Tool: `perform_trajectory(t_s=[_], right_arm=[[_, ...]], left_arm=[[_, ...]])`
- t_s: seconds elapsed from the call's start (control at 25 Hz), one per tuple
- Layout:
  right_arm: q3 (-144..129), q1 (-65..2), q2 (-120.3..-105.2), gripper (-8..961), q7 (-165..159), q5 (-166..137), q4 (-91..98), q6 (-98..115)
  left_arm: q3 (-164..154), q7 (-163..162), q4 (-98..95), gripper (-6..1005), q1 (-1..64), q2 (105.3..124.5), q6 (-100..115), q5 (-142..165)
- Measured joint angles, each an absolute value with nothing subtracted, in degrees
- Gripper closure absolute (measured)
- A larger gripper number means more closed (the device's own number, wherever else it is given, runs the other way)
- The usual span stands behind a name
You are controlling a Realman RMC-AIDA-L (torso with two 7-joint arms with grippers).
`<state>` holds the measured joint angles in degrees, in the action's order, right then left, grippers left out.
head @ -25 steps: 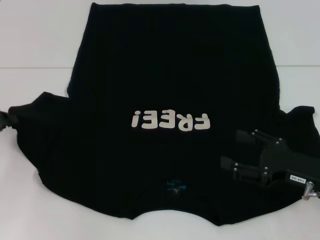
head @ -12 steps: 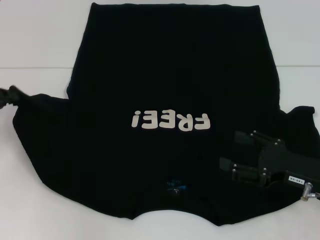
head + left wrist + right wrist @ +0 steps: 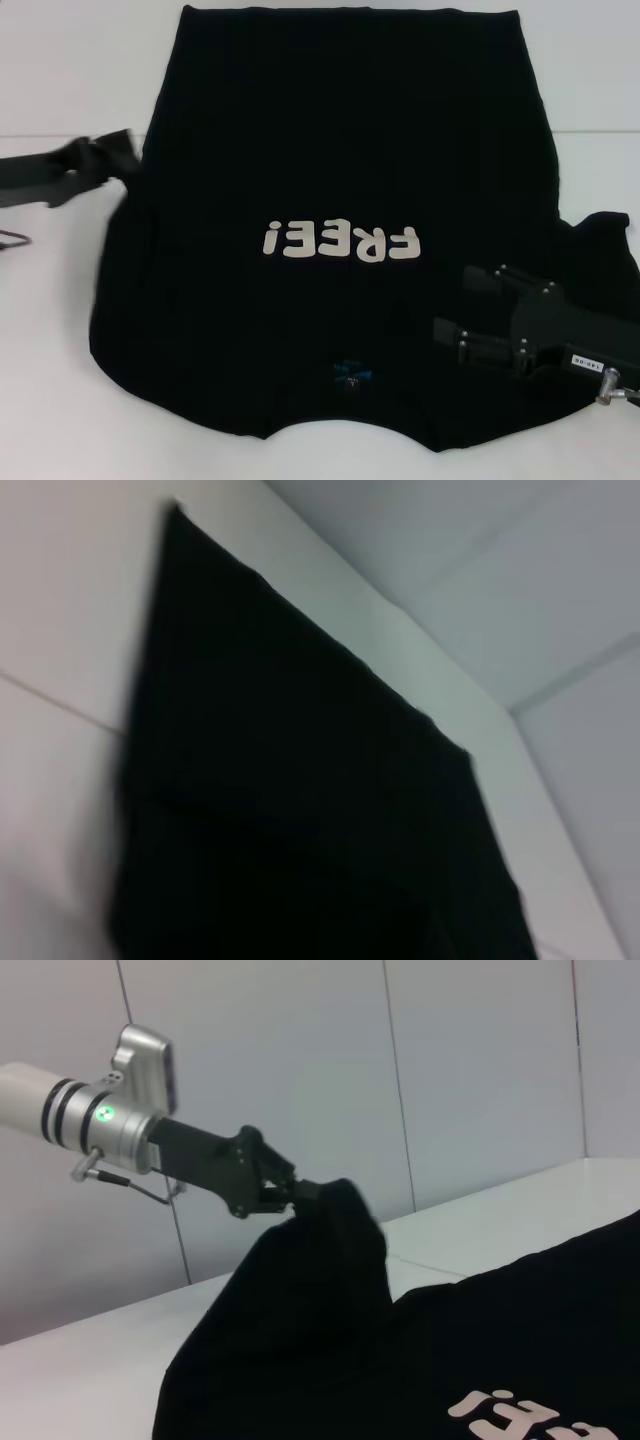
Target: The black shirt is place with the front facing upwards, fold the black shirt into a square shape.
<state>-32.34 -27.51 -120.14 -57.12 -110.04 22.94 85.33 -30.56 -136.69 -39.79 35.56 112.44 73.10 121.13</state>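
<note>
I had the black shirt (image 3: 340, 150) spread front-up across the white table (image 3: 60, 80), its cream lettering (image 3: 340, 241) reading upside down from the head camera and the blue neck label (image 3: 351, 372) at the edge nearest me; the hem lay at the far side. The step in hand, as I judged it, was the first sleeve fold; my left gripper (image 3: 115, 160) was off the table at the shirt's left side, and the right wrist camera showed it (image 3: 290, 1192) pinched on a bunch of the left sleeve (image 3: 335, 1225), the cloth hanging from it in a raised peak well above the surface; so its jaws were closed narrow on fabric. The left wrist camera gave me only the black body panel (image 3: 300, 780) and the table beyond it; none of that arm's own fingers. My right gripper (image 3: 450, 305) lay low over the shirt's right shoulder area, just inboard of the right sleeve (image 3: 600, 235); its two fingers (image 3: 490, 277) stood apart in a wide fork with no cloth between them that I could see; it looked idle, or at most a weight on that side.

The next move, I reckoned, called for carrying the lifted sleeve inward over the chest and laying it flat without dragging the body panel; the release should come only once the cloth rested on the shirt.
</note>
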Motion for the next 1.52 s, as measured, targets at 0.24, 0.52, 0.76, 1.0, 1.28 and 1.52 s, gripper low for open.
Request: perform_trajectory(t_s=[0.24,0.52,0.76,1.0,1.28,1.52], right_arm=[[-32.21,-27.39,-120.14,38,-57.13,-110.04,22.84,85.33],[-32.43,-27.52,-120.15,38,-57.12,-110.04,22.75,85.26],[-32.25,-27.59,-120.07,39,-59.08,-110.04,22.74,85.03],[-32.18,-27.86,-119.15,39,-77.37,-110.25,27.12,82.01],[-32.71,-26.67,-115.68,38,-104.51,-113.78,40.14,84.47],[-31.87,-29.03,-109.64,38,-131.15,-125.75,47.25,88.9]], left_arm=[[-32.11,-133.18,-39.17,951,36.0,117.85,72.97,121.11],[-31.62,-122.56,-35.75,860,33.35,121.53,67.72,114.26],[-31.85,-111.55,-33.57,650,31.21,120.23,73.29,110.71],[-33.19,-85.19,-34.71,370,28.96,121.47,88.06,111.04],[-39.24,-66.78,-38.64,187,24.48,123.85,91.46,112.06],[-40.43,-65.2,-38.54,67,23.71,123.58,91.64,112.26]])
